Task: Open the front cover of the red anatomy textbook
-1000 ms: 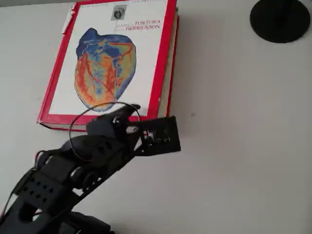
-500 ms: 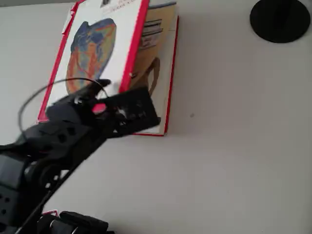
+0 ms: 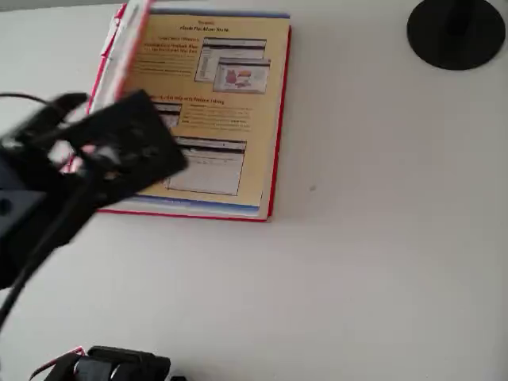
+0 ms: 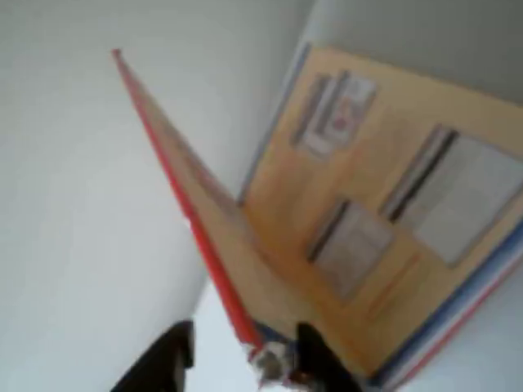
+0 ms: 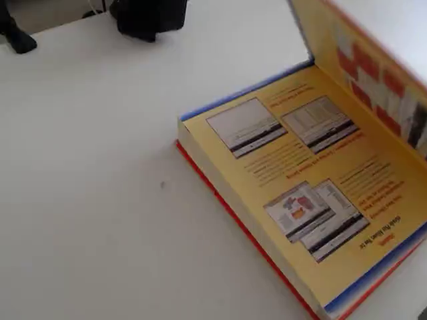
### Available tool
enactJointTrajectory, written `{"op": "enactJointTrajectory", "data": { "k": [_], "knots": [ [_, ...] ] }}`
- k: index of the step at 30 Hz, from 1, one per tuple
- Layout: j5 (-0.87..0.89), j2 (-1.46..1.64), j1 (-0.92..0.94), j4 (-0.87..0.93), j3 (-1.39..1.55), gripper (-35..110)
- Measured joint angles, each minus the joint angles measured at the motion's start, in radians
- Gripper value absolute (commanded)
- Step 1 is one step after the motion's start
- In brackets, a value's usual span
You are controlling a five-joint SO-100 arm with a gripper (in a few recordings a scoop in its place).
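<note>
1. Red anatomy textbook point(image 3: 214, 119) upper left of overhead view on bench point(image 3: 357, 262); front cover point(image 4: 196, 220) stands near upright, yellow page exposed.
2. Fingers point(image 4: 315, 359) straddle cover's edge; can't tell if clamped.
3. Left, I reckon: tip cover past vertical.

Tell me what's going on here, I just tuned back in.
The arm is lifting the front cover of the book. In the wrist view the gripper sits at the cover's red edge, one finger on each side, though whether it is clamped is hard to tell. The cover stands roughly upright near the spine in the overhead view, not yet laid flat. The yellow first page with printed screenshots is exposed. A black round base stands apart on the table.
</note>
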Motion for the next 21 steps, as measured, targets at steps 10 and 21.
{"op": "enactJointTrajectory", "data": {
  "k": [10,21],
  "knots": [
    [0.052,-0.175,-0.207,0.080,-0.316,17],
    [0.054,-0.417,-0.430,0.074,-0.518,17]
  ]
}}
